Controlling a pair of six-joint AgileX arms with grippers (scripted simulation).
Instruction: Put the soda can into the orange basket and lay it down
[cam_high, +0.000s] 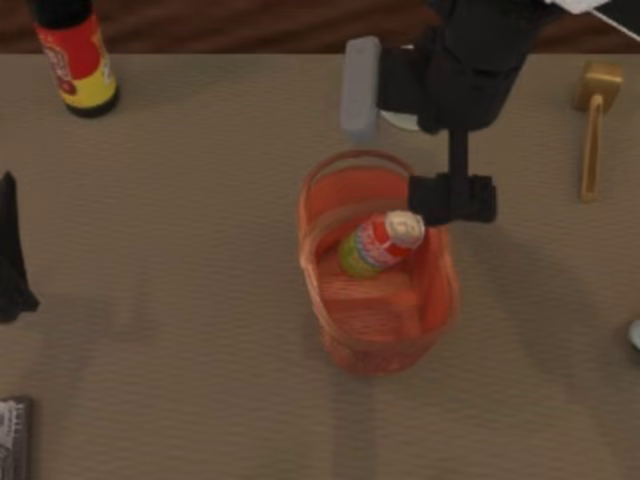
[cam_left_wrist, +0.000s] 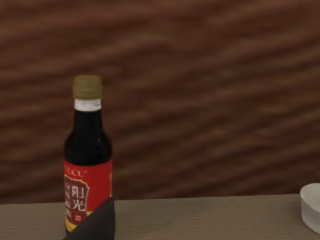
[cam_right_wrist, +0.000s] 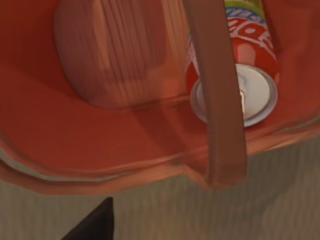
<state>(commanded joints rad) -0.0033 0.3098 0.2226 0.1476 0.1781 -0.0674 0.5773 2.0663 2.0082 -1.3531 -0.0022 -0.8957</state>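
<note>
The soda can (cam_high: 380, 243) lies tilted inside the orange basket (cam_high: 330, 300) at the table's middle. Its silver top points to the back right and its green end toward the basket floor. My right gripper (cam_high: 452, 200) hovers just outside the basket's back-right rim, open, with nothing between its fingers. In the right wrist view the can (cam_right_wrist: 250, 45) shows behind the basket's handle (cam_right_wrist: 215, 100) and wall (cam_right_wrist: 75, 130), and one dark fingertip (cam_right_wrist: 97, 225) sits apart from them. My left gripper (cam_high: 12, 260) is parked at the table's left edge.
A dark bottle (cam_high: 78, 60) stands at the back left, also in the left wrist view (cam_left_wrist: 87, 160). A white bowl (cam_left_wrist: 312, 207) sits behind the basket. A wooden mallet (cam_high: 595, 130) lies at the back right.
</note>
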